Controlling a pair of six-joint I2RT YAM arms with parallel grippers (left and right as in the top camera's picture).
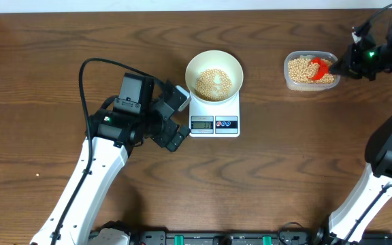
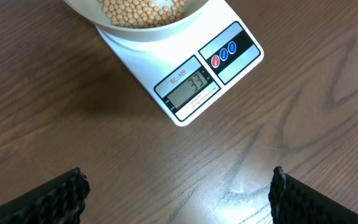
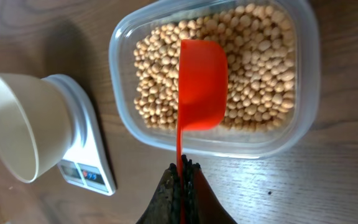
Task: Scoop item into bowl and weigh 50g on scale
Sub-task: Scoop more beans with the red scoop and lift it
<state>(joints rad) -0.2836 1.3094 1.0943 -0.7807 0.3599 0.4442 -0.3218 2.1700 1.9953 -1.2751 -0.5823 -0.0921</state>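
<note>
Left gripper (image 1: 179,119) gapes wide, holding nothing, at nine o'clock of the scale (image 1: 214,124). The bowl (image 1: 194,64) sits on the scale's far end, beans (image 1: 213,83) inside. At the bowl's three o'clock, the right gripper (image 3: 182,180) pinches a red scoop (image 3: 202,81) by its handle, over the bean-filled tub (image 3: 309,74).

We see a clear plastic tub (image 3: 241,146) standing on the brown wooden tabletop (image 3: 328,186), and a red scoop (image 3: 202,84) over it.
</note>
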